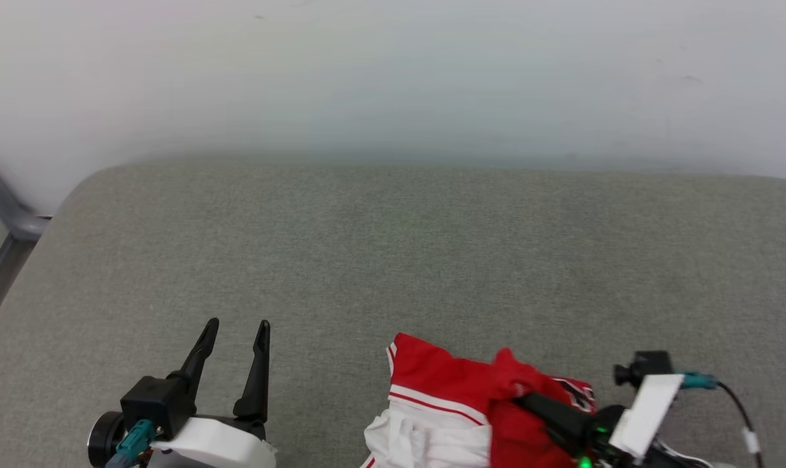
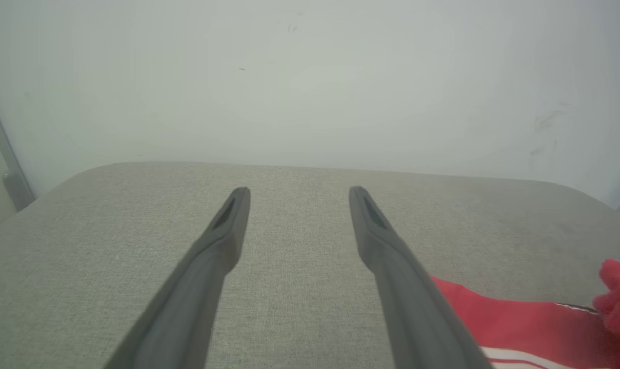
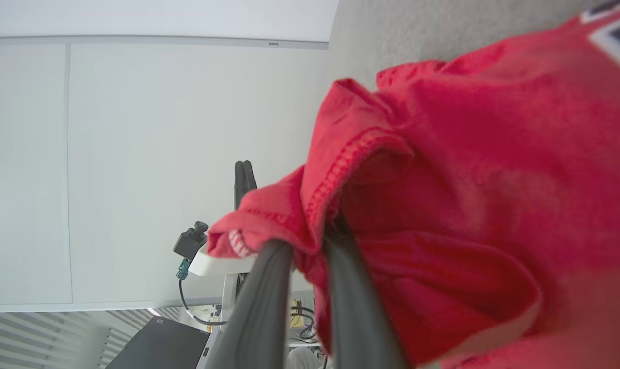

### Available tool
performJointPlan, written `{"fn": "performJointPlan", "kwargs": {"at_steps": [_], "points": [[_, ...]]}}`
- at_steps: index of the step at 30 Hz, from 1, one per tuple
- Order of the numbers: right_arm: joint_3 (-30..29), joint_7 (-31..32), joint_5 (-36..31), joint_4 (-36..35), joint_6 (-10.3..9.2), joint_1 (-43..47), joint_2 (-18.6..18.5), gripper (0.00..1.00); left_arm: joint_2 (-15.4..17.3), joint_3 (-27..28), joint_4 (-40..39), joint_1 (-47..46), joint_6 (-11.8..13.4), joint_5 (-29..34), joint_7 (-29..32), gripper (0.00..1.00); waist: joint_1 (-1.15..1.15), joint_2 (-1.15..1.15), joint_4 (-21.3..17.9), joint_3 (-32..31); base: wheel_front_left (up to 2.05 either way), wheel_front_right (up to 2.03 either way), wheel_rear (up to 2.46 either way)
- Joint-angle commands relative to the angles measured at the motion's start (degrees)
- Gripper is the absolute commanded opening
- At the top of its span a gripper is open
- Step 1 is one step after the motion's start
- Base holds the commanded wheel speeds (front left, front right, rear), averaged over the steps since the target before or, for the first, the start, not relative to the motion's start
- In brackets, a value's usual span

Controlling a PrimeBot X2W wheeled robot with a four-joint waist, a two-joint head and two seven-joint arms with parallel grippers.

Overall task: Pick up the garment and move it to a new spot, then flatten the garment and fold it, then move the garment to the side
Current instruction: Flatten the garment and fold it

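1. The right fingers stand narrow, pinched on a hemmed fold of the red garment. The stitched edge bunches over their tips, so the bite looks shallow to me.
2. Before any carry I would want that pinch proven. A slow, straight rise should show whether the cloth slips.
3. The garment lies crumpled at the near edge of the grey surface, right of centre. Its white panel is toward the robot, and a scrap of black-and-white graphic sits beside the right fingers.
4. The left fingers are spread wide and hold nothing, poised over the surface near the garment's left side.
5. The surface runs open ahead and to the left. Carrying the bundle toward the middle, high enough that trailing cloth does not drag or twist, should leave room for flattening.
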Motion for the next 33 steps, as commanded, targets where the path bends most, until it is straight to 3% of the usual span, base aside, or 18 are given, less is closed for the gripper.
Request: {"fn": "performJointPlan", "kwargs": {"at_steps": [1,6,14,16,17,18,26,33], "points": [[2.4,-2.1,1.8,0.0,-0.03,-1.1,0.2,0.00,0.0,0.0,0.1,-0.6,-0.1,-0.2,0.1,1.00,0.00,0.00,0.8,0.3,0.00,0.00,0.00],[12.7,-9.2,5.3,0.3,-0.02,-3.4,0.1,0.00,0.0,-0.3,0.2,-1.6,-0.3,0.0,0.1,1.00,0.00,0.00,2.6,1.5,0.00,0.00,0.00],[19.0,-18.0,-2.6,7.1,-0.02,-6.5,0.1,0.02,-0.7,-0.4,1.0,-2.9,-0.8,-0.2,-0.5,1.00,0.00,0.00,4.2,4.1,0.00,0.00,0.00],[20.0,-19.2,-3.5,8.5,-0.03,-6.9,0.1,0.29,-0.9,-0.3,1.3,-3.0,-0.9,-0.2,-0.6,1.00,0.00,0.00,4.2,4.3,0.00,0.00,0.00],[20.4,-19.8,-3.8,9.0,-0.03,-7.2,0.1,0.48,-1.0,-0.3,1.5,-3.0,-0.9,-0.2,-0.6,1.00,0.00,0.00,4.1,4.4,0.00,0.00,0.00],[20.7,-20.3,-4.0,9.3,-0.02,-7.5,0.1,1.00,-1.1,-0.2,1.6,-3.0,-0.9,-0.2,-0.6,1.00,0.00,0.00,4.0,4.4,0.00,0.00,0.00],[22.9,-22.4,-5.3,7.1,-0.03,-9.1,-0.2,1.00,-1.4,0.1,2.4,-3.2,-1.3,0.1,-0.8,1.00,0.00,0.00,3.0,3.8,0.00,0.00,0.00],[24.6,-29.9,-14.7,0.2,-0.02,-10.0,-5.5,1.00,-1.4,0.3,2.4,-2.7,-1.3,0.3,-0.9,1.00,0.00,0.00,1.9,3.3,0.00,0.00,0.00]]}}
